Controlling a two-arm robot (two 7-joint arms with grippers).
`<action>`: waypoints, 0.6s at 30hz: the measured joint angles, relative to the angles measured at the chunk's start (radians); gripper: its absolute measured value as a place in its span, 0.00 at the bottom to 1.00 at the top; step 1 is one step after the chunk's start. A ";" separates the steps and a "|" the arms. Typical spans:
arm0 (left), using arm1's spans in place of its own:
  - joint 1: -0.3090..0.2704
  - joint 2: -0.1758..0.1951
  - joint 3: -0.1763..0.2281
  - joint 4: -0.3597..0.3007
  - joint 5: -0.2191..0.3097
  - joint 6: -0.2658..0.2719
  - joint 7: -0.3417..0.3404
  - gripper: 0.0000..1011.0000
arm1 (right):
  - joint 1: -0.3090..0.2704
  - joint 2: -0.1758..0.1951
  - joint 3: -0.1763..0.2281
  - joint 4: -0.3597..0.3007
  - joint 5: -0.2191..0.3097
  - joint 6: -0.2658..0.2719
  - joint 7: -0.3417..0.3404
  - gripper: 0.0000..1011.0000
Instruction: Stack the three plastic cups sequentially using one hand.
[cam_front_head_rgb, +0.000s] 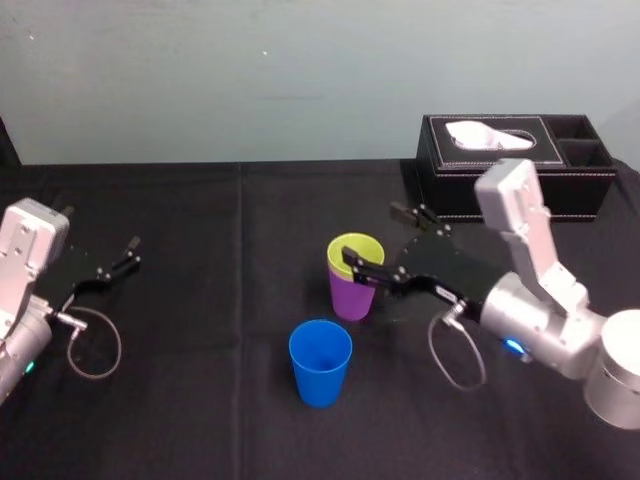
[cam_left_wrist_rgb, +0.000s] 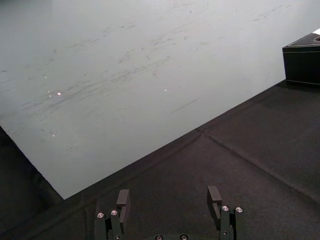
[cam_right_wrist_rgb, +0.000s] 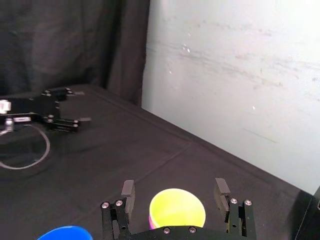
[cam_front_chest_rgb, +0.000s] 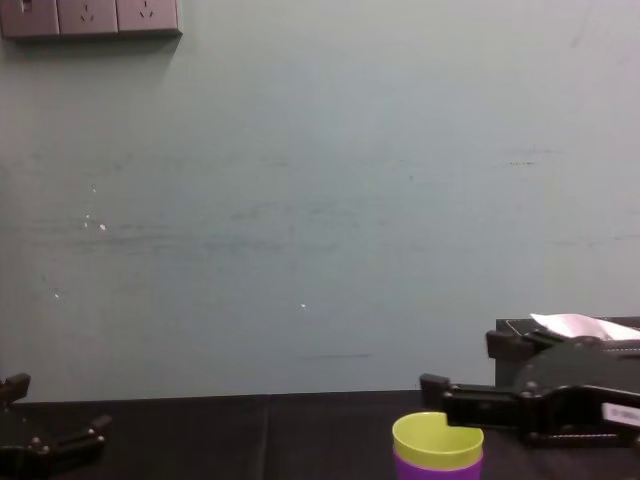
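Observation:
The yellow-green cup (cam_front_head_rgb: 355, 250) sits nested inside the purple cup (cam_front_head_rgb: 351, 296) at the middle of the table. Both also appear low in the chest view, yellow-green cup (cam_front_chest_rgb: 437, 441) above purple cup (cam_front_chest_rgb: 437, 468). My right gripper (cam_front_head_rgb: 371, 235) is open and is above the yellow-green cup's rim. In the right wrist view the right gripper (cam_right_wrist_rgb: 174, 190) has a gap on each side of the yellow-green cup (cam_right_wrist_rgb: 177, 209). The blue cup (cam_front_head_rgb: 320, 362) stands alone, upright, nearer to me. My left gripper (cam_front_head_rgb: 125, 258) rests open at the far left, also seen open as the left gripper (cam_left_wrist_rgb: 168, 196) over bare cloth.
A black tissue box (cam_front_head_rgb: 515, 165) stands at the back right, behind my right arm. The table is covered in black cloth (cam_front_head_rgb: 220, 330), with free room between the cups and the left arm. A pale wall rises behind the table.

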 joint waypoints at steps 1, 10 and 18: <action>0.000 0.000 0.000 0.000 0.000 0.000 0.000 1.00 | -0.015 0.015 0.006 -0.017 0.011 -0.015 0.012 0.99; 0.000 0.000 0.000 0.000 0.000 0.000 0.000 1.00 | -0.109 0.109 0.027 -0.078 0.071 -0.094 0.083 0.99; 0.000 0.000 0.000 0.000 0.000 0.000 0.000 1.00 | -0.178 0.169 0.024 -0.086 0.097 -0.147 0.120 0.99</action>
